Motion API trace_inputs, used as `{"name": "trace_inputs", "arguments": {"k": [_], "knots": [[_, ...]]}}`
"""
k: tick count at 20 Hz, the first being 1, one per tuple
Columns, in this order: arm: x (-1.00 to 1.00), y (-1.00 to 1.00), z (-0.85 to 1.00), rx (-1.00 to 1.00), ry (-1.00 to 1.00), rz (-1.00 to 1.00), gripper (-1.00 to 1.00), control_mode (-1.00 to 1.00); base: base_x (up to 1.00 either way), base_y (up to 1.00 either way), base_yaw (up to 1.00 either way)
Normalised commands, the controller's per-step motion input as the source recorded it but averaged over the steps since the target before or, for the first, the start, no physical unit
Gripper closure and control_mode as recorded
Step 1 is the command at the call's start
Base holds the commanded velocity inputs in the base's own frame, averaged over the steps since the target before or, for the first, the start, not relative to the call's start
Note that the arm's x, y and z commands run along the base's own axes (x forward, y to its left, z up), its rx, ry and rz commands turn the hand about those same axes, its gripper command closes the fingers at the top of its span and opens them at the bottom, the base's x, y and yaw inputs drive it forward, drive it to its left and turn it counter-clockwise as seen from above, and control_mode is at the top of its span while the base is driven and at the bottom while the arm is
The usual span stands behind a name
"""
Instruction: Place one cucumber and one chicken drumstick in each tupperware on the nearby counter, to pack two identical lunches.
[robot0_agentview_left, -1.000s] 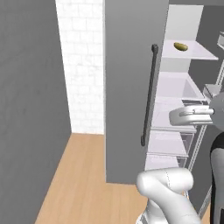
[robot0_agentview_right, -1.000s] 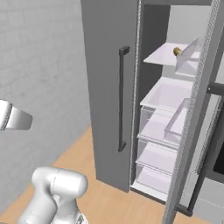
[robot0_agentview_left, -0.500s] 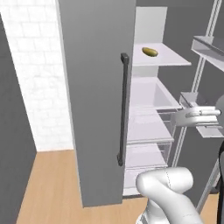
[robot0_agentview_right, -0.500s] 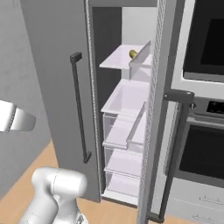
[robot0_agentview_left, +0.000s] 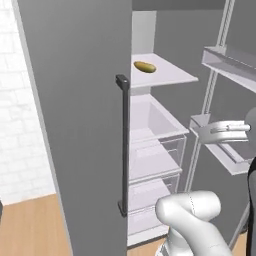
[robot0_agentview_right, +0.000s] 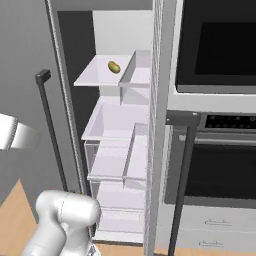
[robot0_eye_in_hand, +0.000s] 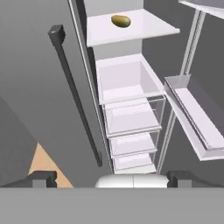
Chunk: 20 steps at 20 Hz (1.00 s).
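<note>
The pincer (robot0_eye_in_hand: 109, 179) stands wide apart and holds nothing. Ahead of it and well apart, a yellow-green cucumber (robot0_eye_in_hand: 121, 20) lies on the fridge's upper shelf (robot0_eye_in_hand: 148, 26), above the drawers (robot0_eye_in_hand: 127, 85) and beside the dark door handle (robot0_eye_in_hand: 74, 92).

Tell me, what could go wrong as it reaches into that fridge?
The small yellow-green item lies far back on the top shelf, so the open gripper faces a long reach and might nudge it away. The arm might also clip the door's dark handle or the door bins alongside.
</note>
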Motion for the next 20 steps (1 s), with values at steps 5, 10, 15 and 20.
{"name": "trace_inputs", "arguments": {"k": [5, 10, 15, 20], "knots": [[0.0, 0.0, 0.0, 0.0, 0.0, 0.0, -1.0, 1.0, 0.61, -0.14, -0.18], [0.0, 0.0, 0.0, 0.0, 0.0, 0.0, -1.0, 1.0, 0.72, 0.0, -0.05], [-0.11, -0.04, 0.23, 0.01, 0.0, 0.0, -1.0, -1.0, 0.05, -0.02, 0.0], [-0.15, 0.0, 0.55, -0.06, -0.01, 0.07, -1.0, -1.0, 0.0, 0.0, 0.0]]}}
